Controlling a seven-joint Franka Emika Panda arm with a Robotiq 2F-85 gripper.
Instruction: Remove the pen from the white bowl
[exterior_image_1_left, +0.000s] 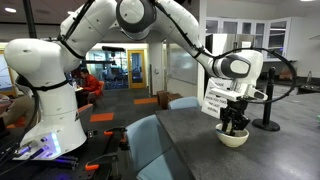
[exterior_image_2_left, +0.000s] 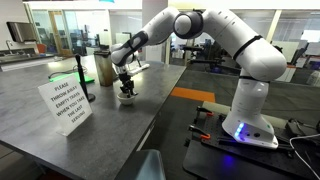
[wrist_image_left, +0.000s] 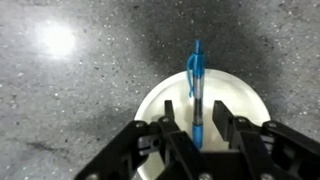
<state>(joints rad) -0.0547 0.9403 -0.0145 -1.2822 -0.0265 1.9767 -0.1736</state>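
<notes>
In the wrist view a blue pen (wrist_image_left: 196, 75) lies in the white bowl (wrist_image_left: 240, 100), with its far end sticking out over the bowl's rim. My gripper (wrist_image_left: 194, 104) is open with its fingertips inside the bowl. Its two black fingers straddle the pen's lower part, with a gap on each side. In both exterior views the gripper (exterior_image_1_left: 234, 124) (exterior_image_2_left: 126, 88) points straight down into the bowl (exterior_image_1_left: 233, 139) (exterior_image_2_left: 127, 97) on the dark speckled table. The pen is too small to make out there.
A printed paper sign (exterior_image_2_left: 65, 103) (exterior_image_1_left: 218, 97) stands close to the bowl. A black post with a round base (exterior_image_2_left: 85, 80) and a brownish container (exterior_image_2_left: 103, 70) stand behind it. The table's edge (exterior_image_2_left: 150, 130) runs near the robot base.
</notes>
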